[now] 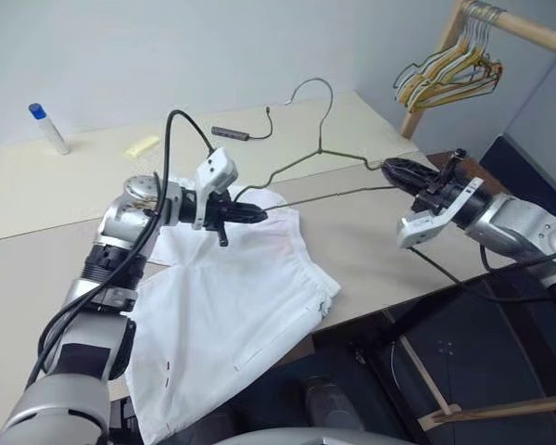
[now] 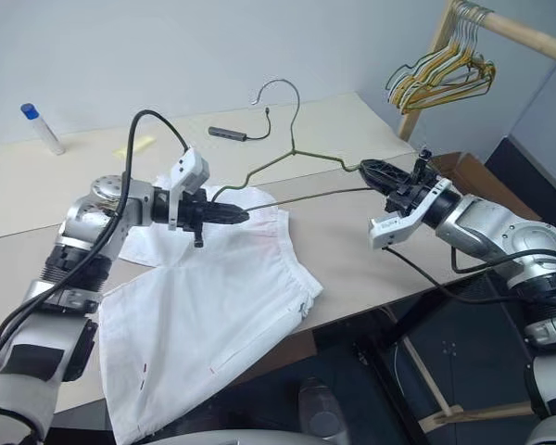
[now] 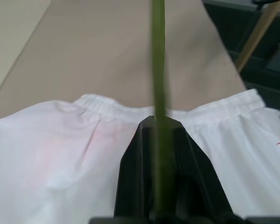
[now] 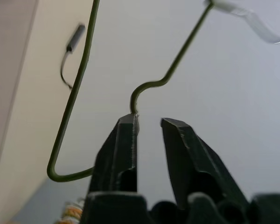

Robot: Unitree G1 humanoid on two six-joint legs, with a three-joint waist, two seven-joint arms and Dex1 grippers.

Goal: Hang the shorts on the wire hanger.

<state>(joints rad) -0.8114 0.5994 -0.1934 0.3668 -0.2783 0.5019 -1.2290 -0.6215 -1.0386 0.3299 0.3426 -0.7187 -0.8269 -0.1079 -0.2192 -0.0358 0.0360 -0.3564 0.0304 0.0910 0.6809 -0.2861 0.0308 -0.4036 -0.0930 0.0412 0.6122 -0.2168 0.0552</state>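
Left gripper (image 1: 259,214): fingers closed on the hanger's (image 1: 320,148) lower wire near one corner, held above the waistband of the shorts (image 1: 232,306). Right gripper (image 1: 394,171): fingers parted, a gap showing between them, tips at the hanger's opposite corner; one finger (image 4: 123,140) touches the wire. Hanger: raised off the table (image 1: 56,185), hook uppermost. Shorts: spread flat on the table, one leg draping over the near edge. Bunched hangers (image 1: 449,74): on a wooden rail, well apart.
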